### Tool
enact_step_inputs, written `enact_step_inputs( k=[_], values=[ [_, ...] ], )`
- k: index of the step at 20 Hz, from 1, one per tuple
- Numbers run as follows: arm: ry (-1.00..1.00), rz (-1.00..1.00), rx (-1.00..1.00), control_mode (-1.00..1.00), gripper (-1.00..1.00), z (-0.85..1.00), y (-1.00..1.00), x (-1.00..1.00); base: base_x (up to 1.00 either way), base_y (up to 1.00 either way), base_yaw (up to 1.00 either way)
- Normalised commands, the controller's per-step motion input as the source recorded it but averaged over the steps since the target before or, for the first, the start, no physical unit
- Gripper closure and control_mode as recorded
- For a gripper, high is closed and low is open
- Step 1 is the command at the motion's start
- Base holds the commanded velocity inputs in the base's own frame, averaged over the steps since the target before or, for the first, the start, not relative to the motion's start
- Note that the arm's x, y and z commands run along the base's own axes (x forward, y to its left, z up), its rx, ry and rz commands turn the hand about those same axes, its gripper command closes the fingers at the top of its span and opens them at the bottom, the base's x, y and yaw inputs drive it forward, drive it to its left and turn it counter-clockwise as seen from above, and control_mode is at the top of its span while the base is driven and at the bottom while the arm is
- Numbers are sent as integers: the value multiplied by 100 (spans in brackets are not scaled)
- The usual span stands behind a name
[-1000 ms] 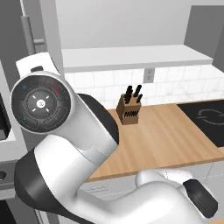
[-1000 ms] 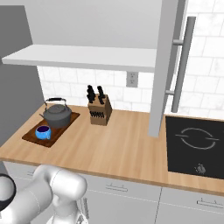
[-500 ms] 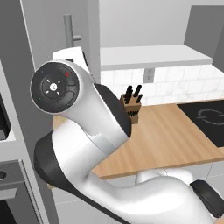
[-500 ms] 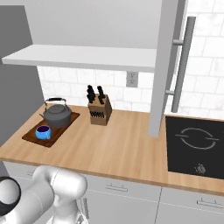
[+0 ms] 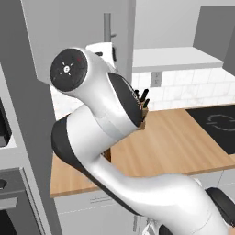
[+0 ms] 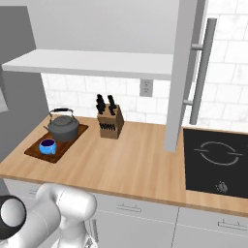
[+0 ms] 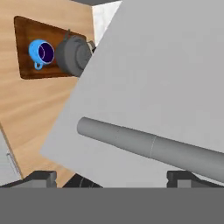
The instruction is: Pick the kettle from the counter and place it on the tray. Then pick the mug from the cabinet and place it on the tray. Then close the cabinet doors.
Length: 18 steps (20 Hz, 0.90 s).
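The dark grey kettle (image 6: 63, 127) and the small blue mug (image 6: 47, 146) both stand on the dark brown tray (image 6: 36, 153) at the left end of the wood counter (image 6: 131, 164). From the hand view I look down on the mug (image 7: 42, 51), the kettle (image 7: 74, 54) and the tray (image 7: 24, 35). My gripper (image 7: 113, 179) is open, its fingertips (image 7: 41, 177) wide apart just below the bar handle (image 7: 148, 144) of the left cabinet door (image 7: 153, 78). That left door (image 5: 78, 36) stands partly open. The right door (image 6: 186, 72) juts out, seen edge-on.
A wooden knife block (image 6: 110, 124) stands against the tiled wall behind the counter. A black cooktop (image 6: 218, 162) is set into the counter's right end. The cabinet's white shelf (image 6: 92, 63) hangs above. My arm (image 5: 114, 137) hides the counter's left part in the left base view.
My arm has risen and swung right, and the left cabinet door with its handle has swung right with it. Kettle, mug and right door have not moved.
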Motion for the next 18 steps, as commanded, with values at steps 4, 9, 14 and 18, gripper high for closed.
enact_step_inputs(
  k=[4, 9, 14, 18],
  values=[
    [2, -14, 0, -100, -100, -7, -45, 86, 0, 0, 0],
    [2, -6, 0, -100, -100, -16, -45, 95, 0, 0, 0],
    [4, -1, 0, -100, -100, -26, -48, 100, 0, 0, 0],
    [4, 0, 0, -100, -100, -27, -42, 100, 0, 0, 0]
  ],
)
